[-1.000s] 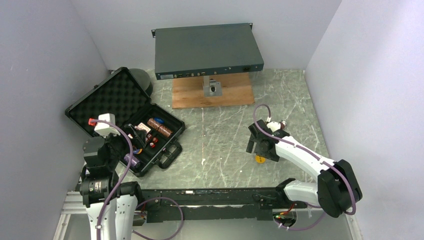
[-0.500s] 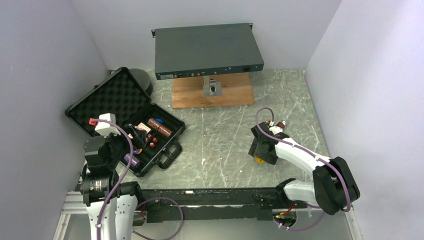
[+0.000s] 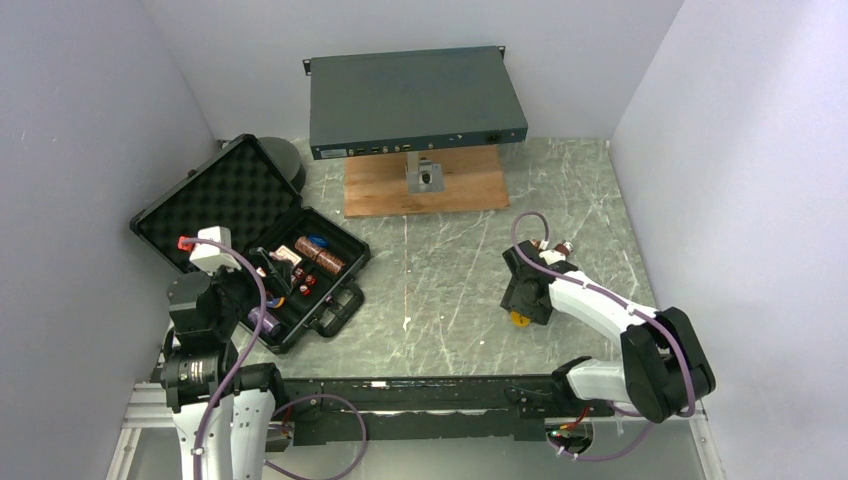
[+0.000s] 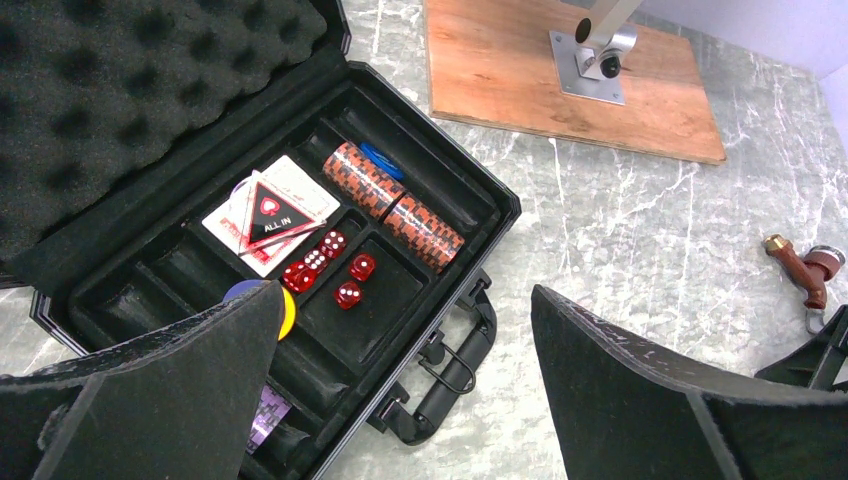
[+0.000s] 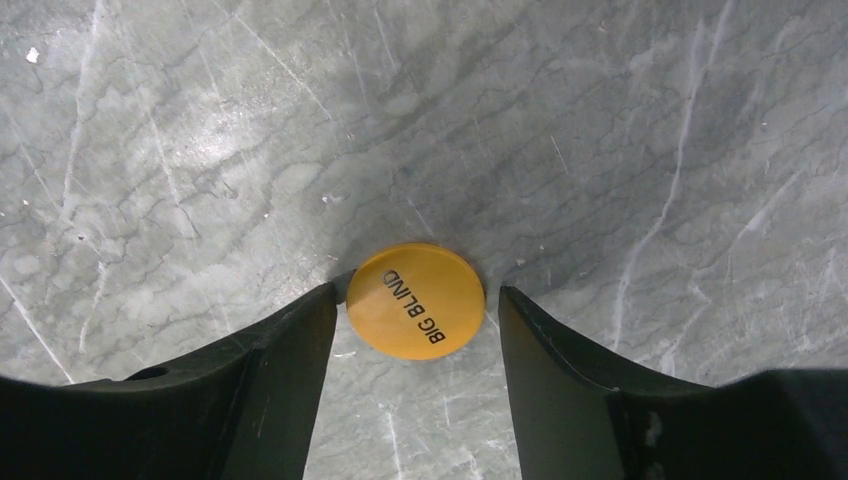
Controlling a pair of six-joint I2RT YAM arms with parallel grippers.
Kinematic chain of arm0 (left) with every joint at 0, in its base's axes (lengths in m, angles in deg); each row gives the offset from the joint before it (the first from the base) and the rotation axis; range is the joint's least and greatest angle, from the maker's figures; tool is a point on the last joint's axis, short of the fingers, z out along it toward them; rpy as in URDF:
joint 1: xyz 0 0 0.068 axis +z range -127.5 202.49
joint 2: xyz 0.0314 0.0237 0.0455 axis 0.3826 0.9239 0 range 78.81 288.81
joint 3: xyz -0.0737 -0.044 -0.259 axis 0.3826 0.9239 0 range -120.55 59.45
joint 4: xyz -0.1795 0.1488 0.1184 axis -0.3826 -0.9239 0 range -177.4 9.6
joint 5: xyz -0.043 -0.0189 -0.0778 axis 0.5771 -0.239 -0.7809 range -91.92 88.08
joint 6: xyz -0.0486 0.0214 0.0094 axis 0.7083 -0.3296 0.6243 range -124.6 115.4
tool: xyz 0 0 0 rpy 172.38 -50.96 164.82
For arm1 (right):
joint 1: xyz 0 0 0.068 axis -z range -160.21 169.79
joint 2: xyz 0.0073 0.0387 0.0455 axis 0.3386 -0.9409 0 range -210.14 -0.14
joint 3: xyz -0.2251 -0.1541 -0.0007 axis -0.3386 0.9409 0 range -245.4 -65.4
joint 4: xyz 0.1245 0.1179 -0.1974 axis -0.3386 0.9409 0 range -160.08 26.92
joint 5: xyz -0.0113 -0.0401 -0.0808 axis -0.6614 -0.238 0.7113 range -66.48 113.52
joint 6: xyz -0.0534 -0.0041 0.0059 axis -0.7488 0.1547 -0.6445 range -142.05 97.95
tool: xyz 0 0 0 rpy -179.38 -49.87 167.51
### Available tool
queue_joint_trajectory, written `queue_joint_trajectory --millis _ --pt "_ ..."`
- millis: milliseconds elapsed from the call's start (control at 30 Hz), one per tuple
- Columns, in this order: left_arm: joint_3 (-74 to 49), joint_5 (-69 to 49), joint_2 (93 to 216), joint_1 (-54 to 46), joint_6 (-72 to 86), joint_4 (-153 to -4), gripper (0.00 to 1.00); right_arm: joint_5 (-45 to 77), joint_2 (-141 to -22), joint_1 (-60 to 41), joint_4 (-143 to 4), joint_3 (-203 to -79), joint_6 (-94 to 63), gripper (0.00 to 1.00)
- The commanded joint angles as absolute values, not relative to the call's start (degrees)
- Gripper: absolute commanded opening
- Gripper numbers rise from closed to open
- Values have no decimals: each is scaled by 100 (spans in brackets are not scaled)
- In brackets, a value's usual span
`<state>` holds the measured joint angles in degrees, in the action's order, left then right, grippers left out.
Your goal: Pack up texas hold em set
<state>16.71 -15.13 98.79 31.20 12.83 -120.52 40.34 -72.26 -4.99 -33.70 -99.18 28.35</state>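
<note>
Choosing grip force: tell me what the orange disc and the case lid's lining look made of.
Orange disc: likely smooth plastic, matte, uniform colour with printed black BIG BLIND lettering. Lid lining: black egg-crate foam, judging by its soft dimpled bumps.

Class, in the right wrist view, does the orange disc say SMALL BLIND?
No, the orange disc reads BIG BLIND in black letters.

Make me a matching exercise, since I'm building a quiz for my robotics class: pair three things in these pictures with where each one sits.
Things:
1. orange disc
2. red dice
3. wooden board

Places:
A. inside the open black case
B. under the metal stand
C. on the table, between the fingers of the right gripper

Pairs: 1-C, 2-A, 3-B
</note>
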Motion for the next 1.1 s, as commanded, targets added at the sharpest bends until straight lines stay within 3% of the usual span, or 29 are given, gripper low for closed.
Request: queue_joint_trajectory --millis 0,700,1067 --pt "1665 -1475 9876 3146 1236 -11854 100 3803 -7563 -479 -3570 -9828 2867 59" --pt "1656 -1431 9867 3128 1236 -11872 100 3449 -7244 -477 -3761 -10072 2500 40" --pt "1656 -1431 9886 3102 1236 -11872 100 3427 -7032 -482 -3797 -10352 2219 38"
